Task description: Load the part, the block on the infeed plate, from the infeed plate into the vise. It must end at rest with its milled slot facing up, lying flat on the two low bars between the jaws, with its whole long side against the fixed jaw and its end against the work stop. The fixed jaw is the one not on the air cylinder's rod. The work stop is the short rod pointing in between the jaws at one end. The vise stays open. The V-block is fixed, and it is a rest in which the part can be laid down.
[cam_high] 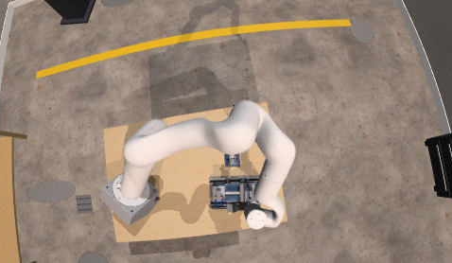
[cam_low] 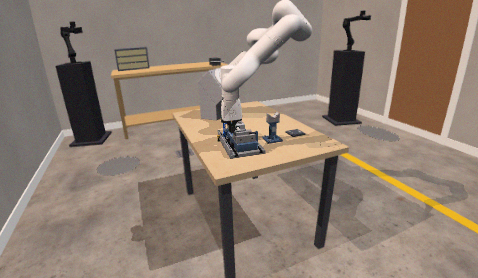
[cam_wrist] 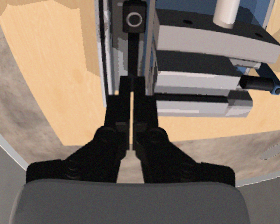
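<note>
"Gripper, black two-fingered unit [cam_high: 252, 209] [cam_low: 232, 128] [cam_wrist: 132, 84]: status?"

"Clenched, nothing btwn the fingertips; just a thin slit w/ light wood showing thru in the wrist view. Points down at the vise, low over its rail side."

"And the part?"

"Looks like the grey rectangular block [cam_wrist: 198, 80] w/ dark top, in the blue-and-grey metal vise [cam_high: 234, 193] [cam_low: 244, 145]. It's btwn the rod-side grey jaw [cam_wrist: 216, 42] and the fixed grey jaw [cam_wrist: 201, 106]. Its R end in the wrist view is at the short black rod stop [cam_wrist: 256, 82]. Can't tell slot direction, or whether it's flat on the bars or flush w/ the fixed jaw."

"Other stuff?"

"Exterior view: grey V-block on blue post [cam_low: 273, 120] stands beside the vise, dark flat infeed plate [cam_low: 295, 132] past it, all on the light wood table [cam_high: 182, 213] [cam_low: 212, 160] [cam_wrist: 46, 75]."

"Labels?"

"Tiny dark marks on the white six-joint arm [cam_high: 177, 139] [cam_low: 262, 52], too small to read."
</note>
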Action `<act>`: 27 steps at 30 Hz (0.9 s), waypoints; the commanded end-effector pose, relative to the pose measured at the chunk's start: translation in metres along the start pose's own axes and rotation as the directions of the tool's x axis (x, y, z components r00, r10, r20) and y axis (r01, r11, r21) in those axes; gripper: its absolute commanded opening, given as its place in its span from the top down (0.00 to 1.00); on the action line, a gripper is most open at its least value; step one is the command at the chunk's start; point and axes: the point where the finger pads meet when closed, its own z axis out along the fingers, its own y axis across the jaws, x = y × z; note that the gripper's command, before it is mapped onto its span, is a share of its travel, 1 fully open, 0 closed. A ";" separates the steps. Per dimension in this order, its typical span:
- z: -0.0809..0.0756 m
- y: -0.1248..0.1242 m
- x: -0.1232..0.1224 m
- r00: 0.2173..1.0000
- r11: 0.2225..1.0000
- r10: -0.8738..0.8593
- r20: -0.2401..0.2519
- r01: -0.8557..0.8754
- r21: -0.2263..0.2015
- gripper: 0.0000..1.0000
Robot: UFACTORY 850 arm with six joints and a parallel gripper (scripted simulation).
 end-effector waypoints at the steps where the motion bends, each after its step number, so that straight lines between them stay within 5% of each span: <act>1: 0.001 0.000 -0.001 1.000 1.000 0.000 0.001 0.000 0.001 1.00; 27: 0.006 0.000 -0.001 1.000 1.000 0.000 0.001 0.000 0.001 1.00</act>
